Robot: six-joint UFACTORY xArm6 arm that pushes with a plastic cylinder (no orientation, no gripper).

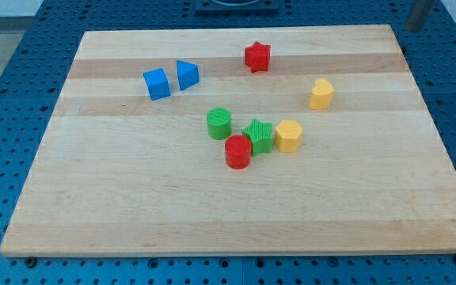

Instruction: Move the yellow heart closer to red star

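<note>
The yellow heart [321, 93] lies on the wooden board [133, 206] at the view's right of centre. The red star [256, 57] lies near the board's top edge, up and to the left of the heart, with a clear gap between them. A dark rod shows at the view's top right corner, off the board. Its lower end, my tip [412, 29], is far up and to the right of the heart and touches no block.
A yellow hexagon [288, 135], a green star [258, 135] and a red cylinder [237, 151] cluster in the middle, below the heart. A green cylinder [219, 123] stands just left of them. A blue cube [156, 83] and a blue triangle [186, 74] sit at upper left.
</note>
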